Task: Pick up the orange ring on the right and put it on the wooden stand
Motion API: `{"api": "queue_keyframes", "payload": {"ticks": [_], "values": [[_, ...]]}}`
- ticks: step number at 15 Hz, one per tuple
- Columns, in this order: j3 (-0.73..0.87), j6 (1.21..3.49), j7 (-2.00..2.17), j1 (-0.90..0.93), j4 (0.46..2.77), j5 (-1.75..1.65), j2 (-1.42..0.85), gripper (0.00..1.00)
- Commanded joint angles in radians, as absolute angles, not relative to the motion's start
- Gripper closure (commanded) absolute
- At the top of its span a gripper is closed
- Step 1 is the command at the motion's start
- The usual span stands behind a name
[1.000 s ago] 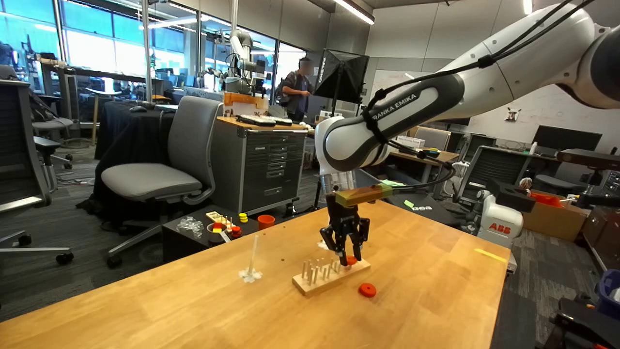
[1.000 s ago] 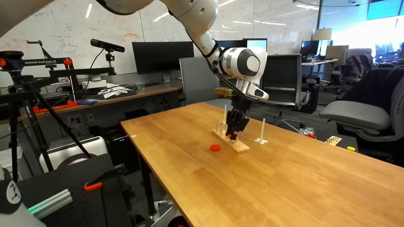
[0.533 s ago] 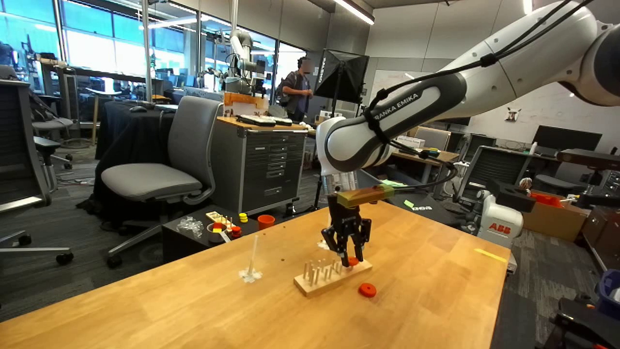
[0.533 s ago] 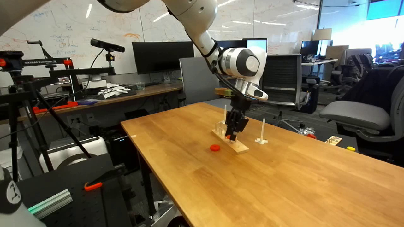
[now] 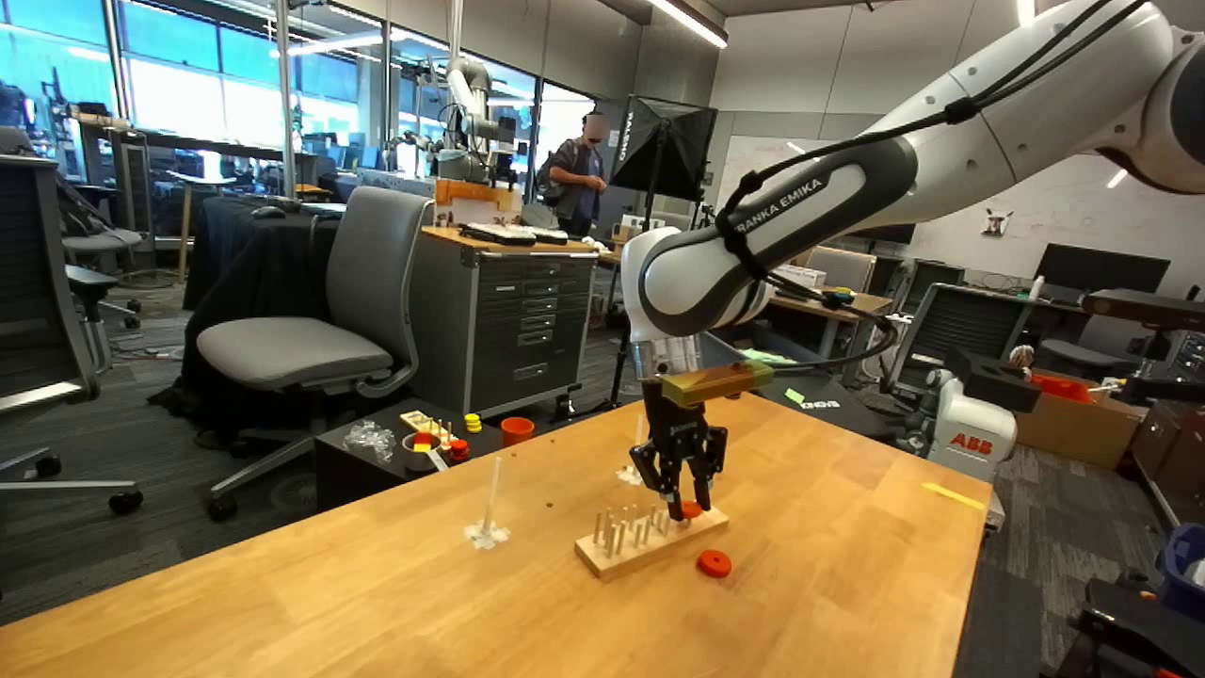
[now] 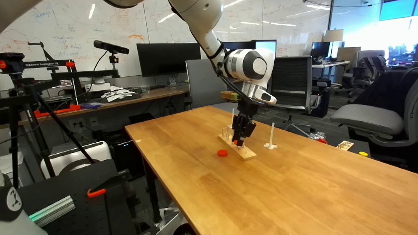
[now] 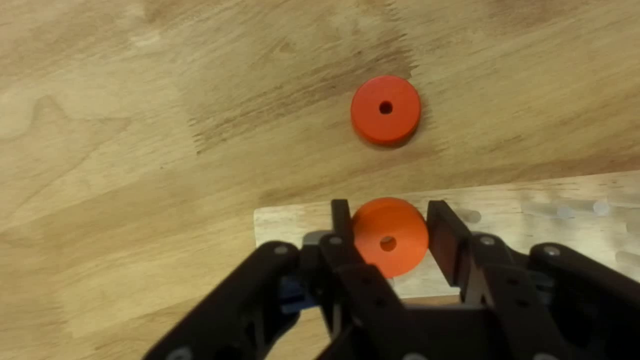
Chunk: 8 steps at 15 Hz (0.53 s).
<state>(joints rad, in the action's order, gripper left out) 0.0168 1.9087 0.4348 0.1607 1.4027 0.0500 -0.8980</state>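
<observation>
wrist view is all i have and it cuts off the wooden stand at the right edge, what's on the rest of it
Observer: In both exterior views, short pegs cluster near the end of the wooden stand away from the gripper and the orange ring it holds.
Operator: anything else upright that i'm missing
Observer: Two thin pale pegs stand on the table apart from the stand, each with a whitish patch around its base.
Operator: any other coloured pieces beyond that table
Observer: In an exterior view, a yellow stack sits on a low black side table; too small to tell what it is.
</observation>
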Motion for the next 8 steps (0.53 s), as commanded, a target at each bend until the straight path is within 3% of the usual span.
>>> {"api": "queue_keyframes", "payload": {"ticks": [1, 8], "values": [[0.027, 1.968, 0.439, 0.169, 1.446, 0.047, -0.909, 0.83], [0.030, 2.003, 0.461, 0.171, 1.441, 0.050, -0.926, 0.83]]}}
